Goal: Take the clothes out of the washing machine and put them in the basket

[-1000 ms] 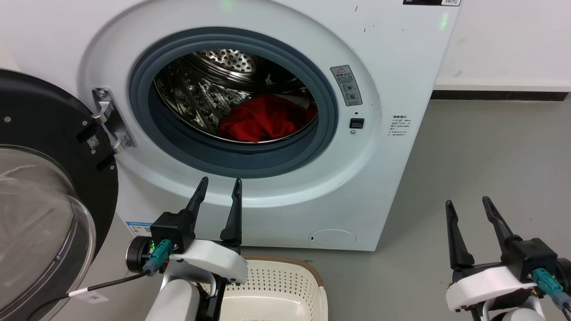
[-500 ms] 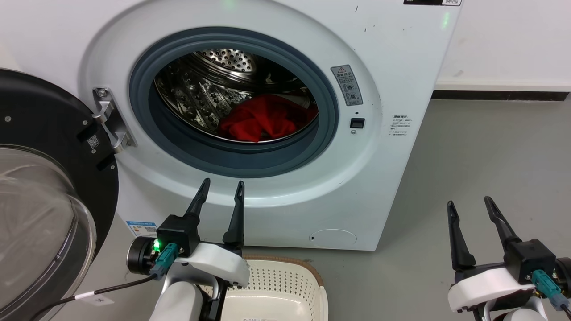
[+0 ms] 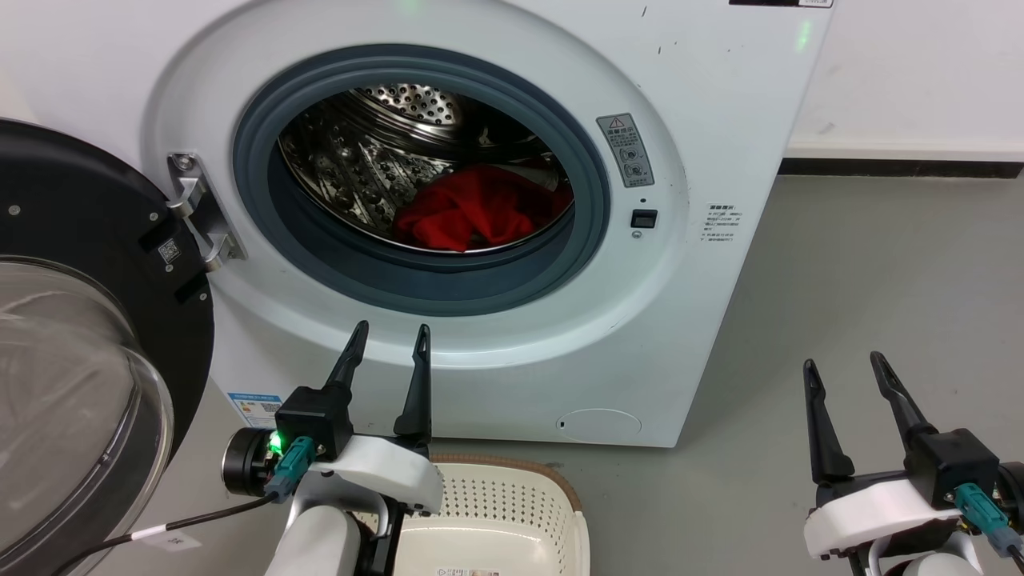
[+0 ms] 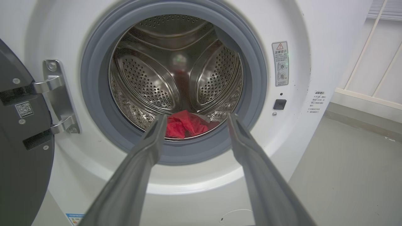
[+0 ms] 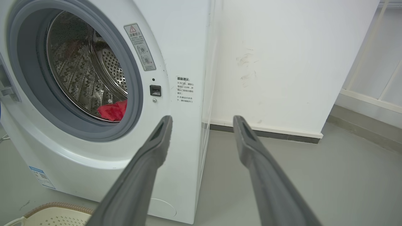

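You are at the reaching step. The red garment (image 3: 472, 212) lies low in the drum (image 3: 352, 168) of the washing machine (image 3: 720, 104). Both the left tool (image 3: 392, 326) and the right tool (image 3: 842, 360) are released, outside the machine. Next, raise the left one into the opening; the basket (image 3: 496, 504) stands below it.

The clothes (image 3: 472, 216) are bright red; the washing machine (image 3: 720, 120) is white with a grey seal (image 3: 588, 208) and perforated steel drum (image 3: 360, 168); the basket (image 3: 496, 504) is cream, perforated, brown-rimmed
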### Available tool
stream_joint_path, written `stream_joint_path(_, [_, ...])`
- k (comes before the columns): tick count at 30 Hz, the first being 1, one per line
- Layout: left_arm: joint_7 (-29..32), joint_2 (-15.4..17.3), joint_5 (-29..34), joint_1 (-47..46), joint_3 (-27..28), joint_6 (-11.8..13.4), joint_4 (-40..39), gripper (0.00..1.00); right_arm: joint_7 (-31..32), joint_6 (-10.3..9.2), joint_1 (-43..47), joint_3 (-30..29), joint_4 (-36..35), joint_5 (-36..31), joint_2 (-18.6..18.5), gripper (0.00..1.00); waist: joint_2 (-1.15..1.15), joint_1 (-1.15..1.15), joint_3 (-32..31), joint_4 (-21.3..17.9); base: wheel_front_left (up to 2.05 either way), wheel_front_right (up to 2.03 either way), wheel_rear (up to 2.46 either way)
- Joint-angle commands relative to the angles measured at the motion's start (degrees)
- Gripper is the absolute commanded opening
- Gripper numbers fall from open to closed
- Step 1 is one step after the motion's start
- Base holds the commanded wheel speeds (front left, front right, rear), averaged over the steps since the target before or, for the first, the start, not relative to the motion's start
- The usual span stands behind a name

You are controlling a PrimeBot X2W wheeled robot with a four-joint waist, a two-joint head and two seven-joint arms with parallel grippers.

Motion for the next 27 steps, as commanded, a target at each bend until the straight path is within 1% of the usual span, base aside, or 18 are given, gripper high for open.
stream_joint_path(1, [-0.15, 0.09, 0.15, 0.32, 0.00, 0.17, -0.02, 1.00, -0.25, -0.02, -0.59, 0.05, -0.06, 0.28, -0.05, 1.00, 0.00, 0.00, 0.05, -0.02, 0.00, 0.00, 0.00])
stream_joint_path(8, [-0.15, 0.09, 0.51, -0.61, 0.41, -0.18, 0.24, 1.00, -0.26, -0.02, -0.48, 0.25, -0.72, 0.59, -0.05, 1.00, 0.00, 0.00, 0.56, 0.02, 0.00, 0.00, 0.00])
stream_joint_path(17, [-0.15, 0.08, 1.07, -4.94, 0.47, 0.81, 1.09, 1.00, 0.37, -0.02, -1.72, 0.53, -3.21, 0.61, -0.04, 1.00, 0.00, 0.00, 4.53, -0.25, 0.00, 0.00, 0.00])
stream_joint_path(22, [-0.15, 0.08, 0.88, -9.94, 0.94, 1.59, 3.29, 1.00, 0.92, -0.03, -3.15, 0.91, -5.82, 0.21, -0.04, 1.00, 0.00, 0.00, 9.38, -0.74, 0.00, 0.00, 0.00])
stream_joint_path(27, [-0.15, 0.08, 1.75, -16.48, 2.04, 1.24, 6.75, 1.00, 1.28, -0.02, -5.38, 1.47, -8.52, 0.26, -0.04, 1.00, 0.00, 0.00, 15.38, -1.69, 0.00, 0.00, 0.00])
